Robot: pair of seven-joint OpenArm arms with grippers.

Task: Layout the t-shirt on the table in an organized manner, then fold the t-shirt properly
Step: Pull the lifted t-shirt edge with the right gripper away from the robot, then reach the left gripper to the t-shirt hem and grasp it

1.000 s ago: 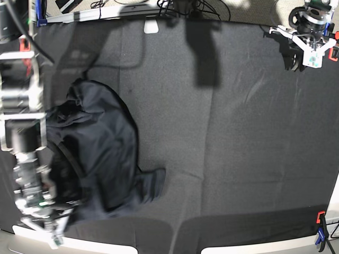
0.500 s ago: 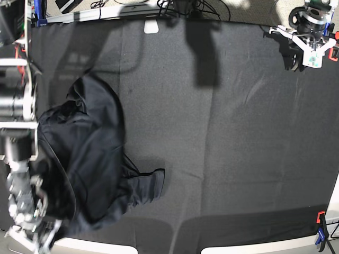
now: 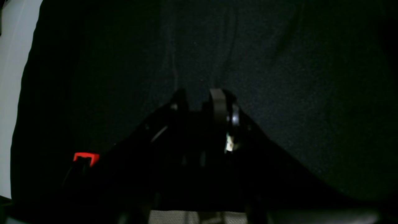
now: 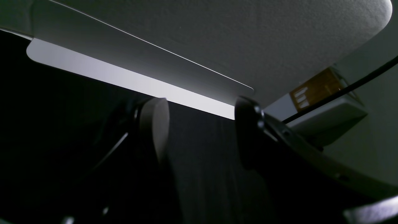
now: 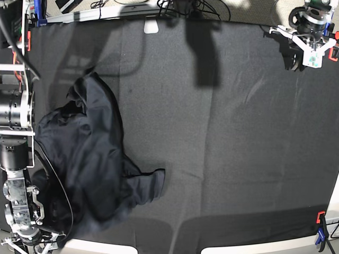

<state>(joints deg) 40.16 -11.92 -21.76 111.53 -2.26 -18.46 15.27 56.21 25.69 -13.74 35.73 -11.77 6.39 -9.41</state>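
The dark charcoal t-shirt [image 5: 90,153] lies crumpled on the left part of the black-clothed table [image 5: 238,132], with one sleeve [image 5: 151,185] sticking out to the right. My right gripper [image 5: 29,244] is at the table's near left corner, beside the shirt's lower edge. In the right wrist view its fingers [image 4: 154,124] stand wide apart, with only dark cloth and the table's pale rim [image 4: 140,84] between them. My left gripper [image 5: 312,57] hangs at the far right corner, far from the shirt. Its fingertips [image 3: 217,99] stand close together over bare black cloth [image 3: 279,62].
Red and blue clamps [image 5: 320,227] grip the near right edge, and a red clamp [image 3: 85,157] shows in the left wrist view. A small white tag [image 5: 151,26] sits at the far edge. Cables and gear lie beyond the far edge.
My right arm has moved left and toward the near edge. The shirt's left side has shifted and spread that way with it. The left arm has not moved.
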